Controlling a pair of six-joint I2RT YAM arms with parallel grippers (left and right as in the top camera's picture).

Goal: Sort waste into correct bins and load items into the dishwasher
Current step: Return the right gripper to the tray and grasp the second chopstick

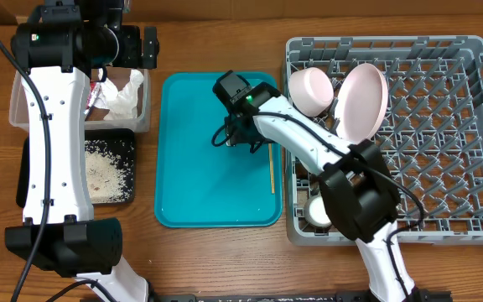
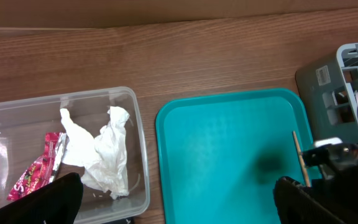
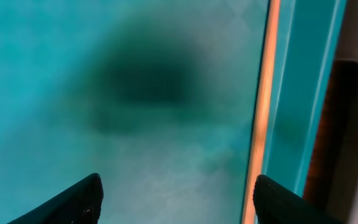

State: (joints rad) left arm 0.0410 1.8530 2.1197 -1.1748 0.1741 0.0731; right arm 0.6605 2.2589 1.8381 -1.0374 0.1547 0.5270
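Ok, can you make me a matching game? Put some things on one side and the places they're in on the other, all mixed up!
Things:
1. napkins
2. rice
3. chopstick
4. plate

Places:
A. in the rack
B. on the teal tray
C. in the clear tub
D. in the black tray

Pairs: 1-C, 2-D, 3-B, 4-A.
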